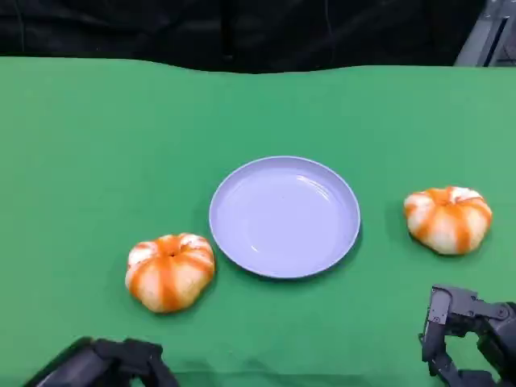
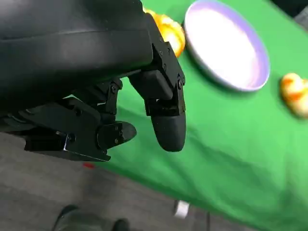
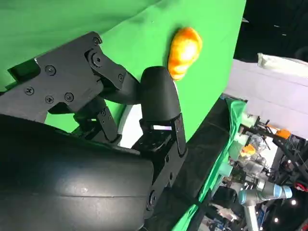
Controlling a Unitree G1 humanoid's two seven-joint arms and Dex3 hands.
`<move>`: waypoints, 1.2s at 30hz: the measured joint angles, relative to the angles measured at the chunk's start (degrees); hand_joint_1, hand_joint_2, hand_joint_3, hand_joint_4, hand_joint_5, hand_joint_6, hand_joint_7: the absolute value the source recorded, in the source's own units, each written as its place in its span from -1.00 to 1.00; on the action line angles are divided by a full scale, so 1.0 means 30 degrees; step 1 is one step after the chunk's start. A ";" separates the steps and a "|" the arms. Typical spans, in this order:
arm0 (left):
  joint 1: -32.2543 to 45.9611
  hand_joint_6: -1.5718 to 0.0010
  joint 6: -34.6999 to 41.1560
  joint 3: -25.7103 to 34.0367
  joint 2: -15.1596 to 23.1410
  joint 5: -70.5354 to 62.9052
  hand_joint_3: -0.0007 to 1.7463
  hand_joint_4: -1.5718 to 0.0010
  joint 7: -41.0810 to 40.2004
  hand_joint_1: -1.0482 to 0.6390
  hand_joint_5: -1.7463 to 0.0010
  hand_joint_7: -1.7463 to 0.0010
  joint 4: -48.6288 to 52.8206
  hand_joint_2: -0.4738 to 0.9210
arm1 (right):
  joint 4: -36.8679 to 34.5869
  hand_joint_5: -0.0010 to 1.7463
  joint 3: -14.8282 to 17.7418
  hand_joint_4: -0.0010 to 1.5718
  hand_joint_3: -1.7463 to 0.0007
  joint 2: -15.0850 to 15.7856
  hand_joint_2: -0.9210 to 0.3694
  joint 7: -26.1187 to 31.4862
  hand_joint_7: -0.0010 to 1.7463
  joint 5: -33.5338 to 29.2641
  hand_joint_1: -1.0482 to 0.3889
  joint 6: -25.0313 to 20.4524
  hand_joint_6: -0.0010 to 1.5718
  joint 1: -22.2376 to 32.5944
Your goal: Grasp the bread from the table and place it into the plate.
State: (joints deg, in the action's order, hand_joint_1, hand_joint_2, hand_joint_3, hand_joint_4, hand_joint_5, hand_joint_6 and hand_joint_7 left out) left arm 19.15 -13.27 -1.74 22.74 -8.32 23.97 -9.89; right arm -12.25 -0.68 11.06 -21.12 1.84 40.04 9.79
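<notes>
Nearest the head camera, cut off by the lower edge: left hand (image 1: 113, 363) at the lower left, right hand (image 1: 468, 334) at the lower right, both low over the near edge of the green counter (image 1: 81, 161). Left fingers (image 2: 166, 120) apart and released, nothing between them, plain from the left wrist view. Right fingers (image 3: 159, 98) closed together and grasping nothing in the right wrist view.

Two breads on the counter, round and ribbed with orange stripes, no clear long axis, tops facing up. Left bread (image 1: 170, 272) just beside the near left rim of the lavender plate (image 1: 284, 216), apart from it by a thin strip of green. Right bread (image 1: 448, 218) farther off to the plate's right, well apart from the rim. Plate bare inside.

Left wrist view: plate (image 2: 226, 45) blurred and washed out, left bread (image 2: 168, 31) mostly hidden behind the hand's black shell, right bread (image 2: 294, 94) cut off at the picture's edge; below the counter's edge, grey floor and a person's dark shoes, hard to make out. Right wrist view: left bread (image 3: 184, 52) beyond the fingers, not touching them; past the counter, cluttered lab equipment, too small to name.
</notes>
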 measured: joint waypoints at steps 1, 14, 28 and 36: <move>0.0010 0.35 -0.0441 0.0063 -0.0195 -0.0159 -0.70 0.57 -0.0494 -0.16 0.64 0.87 -0.0002 1.00 | -0.0001 1.00 -0.0008 0.01 -0.30 0.0000 -0.48 0.0000 0.89 -0.0005 0.26 0.0000 -0.11 -0.0004; -0.1326 0.59 -0.1005 0.0352 -0.0729 -1.2600 -0.77 1.00 -0.8934 -0.87 1.00 0.99 -0.2337 1.00 | -0.0030 1.00 -0.0086 0.03 -0.32 -0.0037 -0.46 0.0233 0.89 -0.0082 0.25 -0.0004 -0.09 -0.0081; -0.7470 0.73 0.2764 -0.2645 -0.0945 -1.4157 -0.58 1.00 -0.8562 -0.93 1.00 0.99 0.4582 1.00 | 0.0242 1.00 -0.0348 0.01 -0.28 -0.0066 -0.48 0.0572 0.90 -0.0373 0.18 -0.0092 -0.11 0.0091; -0.9352 0.76 0.2970 -0.4229 -0.1144 -1.3483 -0.49 1.00 -0.8746 -0.98 1.00 1.00 0.8604 1.00 | 0.0763 1.00 -0.0646 0.03 -0.30 -0.0064 -0.49 0.0683 0.90 -0.0392 0.20 -0.0300 -0.10 0.0374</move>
State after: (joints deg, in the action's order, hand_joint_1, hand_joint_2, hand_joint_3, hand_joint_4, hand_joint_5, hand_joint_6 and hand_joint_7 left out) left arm -8.91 -4.36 -14.42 19.31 -48.77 -2.27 15.92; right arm -9.96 -2.62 10.87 -19.07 0.66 39.14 10.91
